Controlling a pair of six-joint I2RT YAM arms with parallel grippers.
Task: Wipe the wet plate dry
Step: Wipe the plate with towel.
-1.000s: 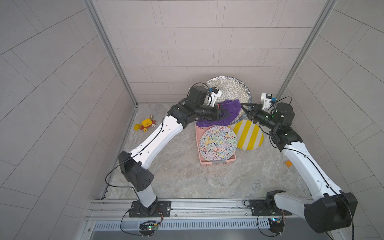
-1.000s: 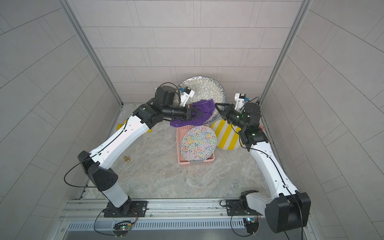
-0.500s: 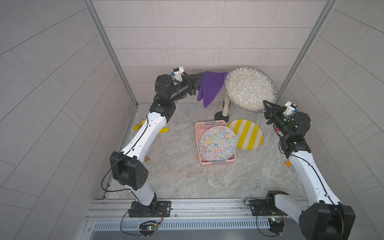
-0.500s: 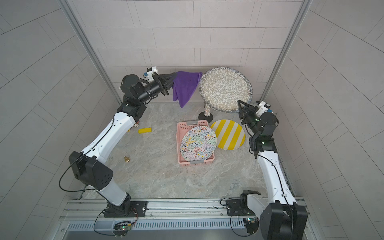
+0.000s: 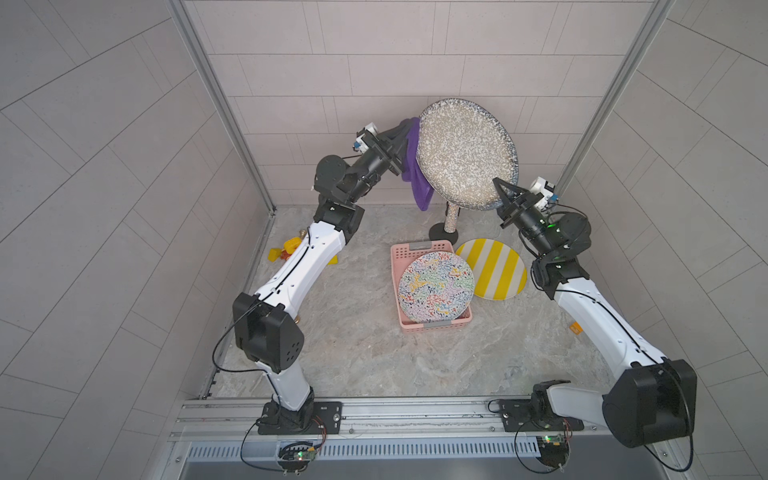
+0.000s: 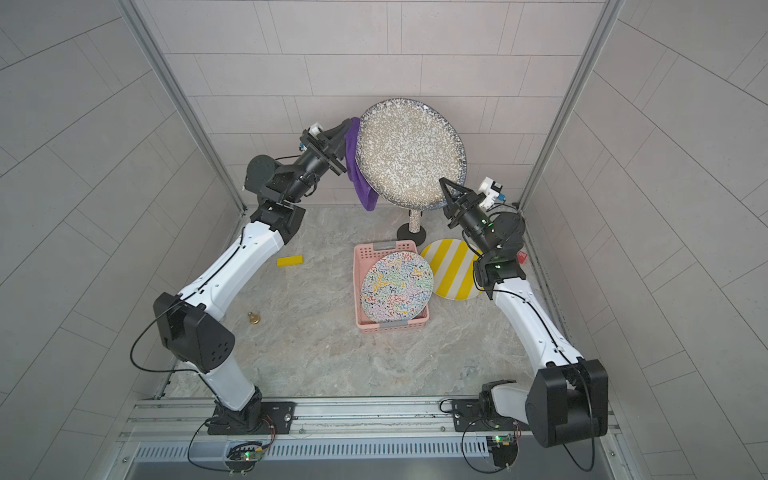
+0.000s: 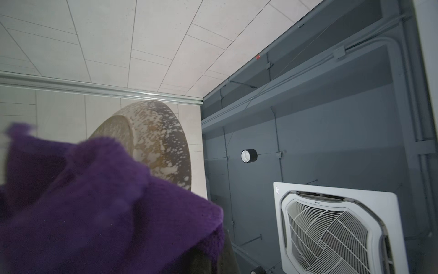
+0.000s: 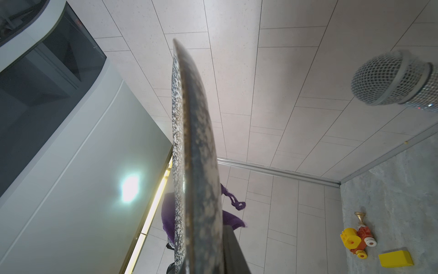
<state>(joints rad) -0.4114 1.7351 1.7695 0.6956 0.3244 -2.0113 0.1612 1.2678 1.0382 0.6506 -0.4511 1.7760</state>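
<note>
Task looks mid-way, judging from the layout: the speckled plate [image 5: 467, 153] is being held up in the air, well above the worktop [image 5: 353, 353], tilted with its face showing toward the top views. The purple cloth [image 5: 413, 166] is sitting at the plate's rim on the left arm's side and hanging down below it. The right end effector [image 5: 498, 187] is pinching the plate's lower rim, jaws narrow and clamped on the edge. The left end effector [image 5: 400, 135] is gripping the cloth, jaws fully closed on the bunched fabric. In the right wrist view the plate [image 8: 194, 166] is showing edge-on, with the cloth [image 8: 230, 218] peeking out on both sides of the rim, so it is probably wrapping that edge; actual contact is not confirmable. In the left wrist view the cloth [image 7: 94, 201] is filling the foreground, with the plate's underside [image 7: 154, 142] just beyond it. No water is visible at this resolution, so I am not calling how dry it is; the face is showing uncovered, so wiping there may be left, then setting the plate down. Both arms are reaching up and inward toward the back wall, elbows bent, wrists angling toward each other across the plate. A pink basket [image 5: 415, 249] with a squiggle-patterned plate [image 5: 436, 286] and a yellow striped plate [image 5: 492, 270] are lying on the worktop below, untouched.
</note>
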